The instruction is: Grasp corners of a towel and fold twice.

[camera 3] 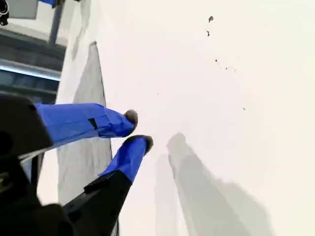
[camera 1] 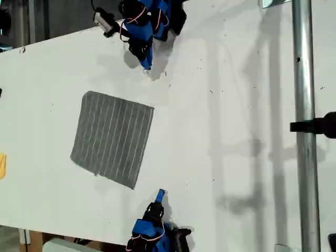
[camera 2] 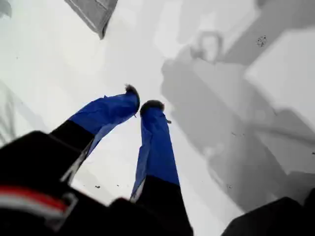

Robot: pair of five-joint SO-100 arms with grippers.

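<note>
The grey striped towel (camera 1: 113, 139) lies flat and unfolded on the white table (camera 1: 236, 79), left of centre in the exterior view, with all its corners free. My first gripper (camera 1: 147, 65) hangs at the table's top edge in the exterior view, shut and empty, a short way from the towel's nearest corner (camera 1: 153, 108). That corner (camera 2: 101, 33) shows ahead of the first gripper (camera 2: 141, 101). My second gripper (camera 1: 160, 195) sits at the bottom edge, shut and empty, just right of the lower corner (camera 1: 131, 187). The towel (camera 3: 83, 147) runs beside the second gripper (camera 3: 137, 130).
A metal pole (camera 1: 303, 105) with a black clamp (camera 1: 320, 125) crosses the exterior view's right side and casts faint shadows on the table. A yellow object (camera 1: 1, 165) sits at the exterior view's left edge.
</note>
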